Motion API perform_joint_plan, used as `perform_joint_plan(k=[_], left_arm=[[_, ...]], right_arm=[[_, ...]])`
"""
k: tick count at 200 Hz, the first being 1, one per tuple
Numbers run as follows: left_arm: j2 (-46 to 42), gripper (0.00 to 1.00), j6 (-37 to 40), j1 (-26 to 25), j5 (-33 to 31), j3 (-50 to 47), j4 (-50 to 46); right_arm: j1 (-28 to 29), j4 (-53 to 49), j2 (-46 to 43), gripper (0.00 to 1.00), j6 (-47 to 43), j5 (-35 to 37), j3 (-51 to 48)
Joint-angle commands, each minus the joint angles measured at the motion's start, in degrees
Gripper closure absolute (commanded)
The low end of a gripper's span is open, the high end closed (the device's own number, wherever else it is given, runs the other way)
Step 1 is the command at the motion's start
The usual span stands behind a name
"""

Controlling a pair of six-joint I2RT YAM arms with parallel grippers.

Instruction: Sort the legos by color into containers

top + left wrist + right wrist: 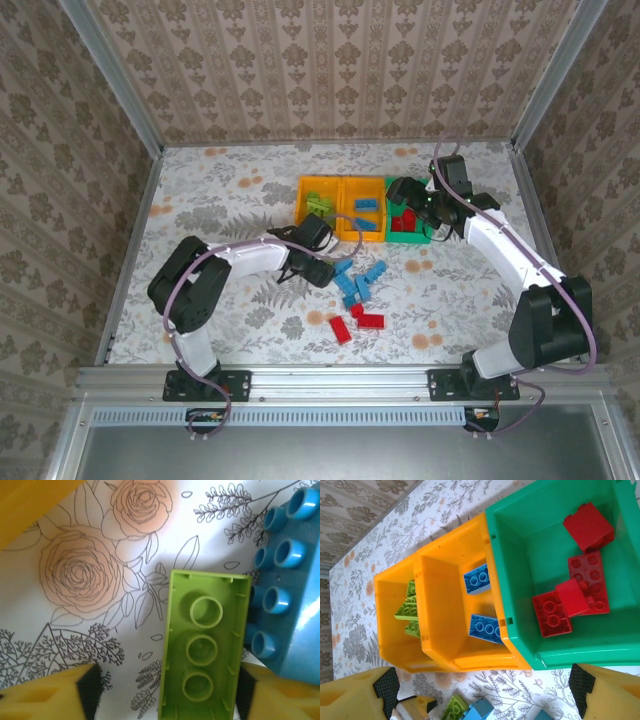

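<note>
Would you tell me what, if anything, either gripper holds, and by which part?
Nothing is gripped yet. The left gripper has its fingers either side of a lime green brick, a gap on one side. The right gripper is open and empty.

The left arm (250, 256) is being held low and stretched rightward, with the left gripper (165, 690) being pointed straight down, its jaws partly parted. The right arm (495, 240) is being reached forward and leftward, with the right gripper (482, 690) being held wide open, apparently tilted downward, though overhead it is being shown only darkly.
</note>
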Motion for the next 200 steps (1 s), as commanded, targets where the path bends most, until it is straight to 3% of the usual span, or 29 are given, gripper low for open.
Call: perform_joint_plan(k=[1, 27, 60, 101, 144, 200], left_arm=[[3.16, 0.41, 1.31, -0.88, 2.00, 1.35, 2.05], [2.68, 0.57, 1.27, -1.01, 3.20, 0.63, 2.25], [-0.19, 0.69, 0.67, -0.99, 3.39, -1.45, 1.18], [-7.28, 0.70, -0.76, -0.69, 0.69, -2.31, -2.15], [-12.92, 0.70, 0.14, 3.17, -0.59, 2.80, -5.98], [-4.14, 0.69, 0.17, 10.19, 4.54, 16.81, -6.23]], right_arm=[[-0.26, -1.20, -1.33, 0.09, -0.24, 0.80, -0.87], [-0.37, -2.23, -1.83, 0.09, -1.14, 1.75, -1.08], [-0.35, -4.21, -2.37, 0.09, -3.28, 3.90, -1.75], [0.47, -5.12, -2.76, 0.11, -4.91, 4.63, -4.40], [7.17, -3.57, -0.72, 0.14, -2.27, 6.14, -5.59], [14.17, -0.37, 6.70, 0.20, 6.22, 7.11, -4.42]])
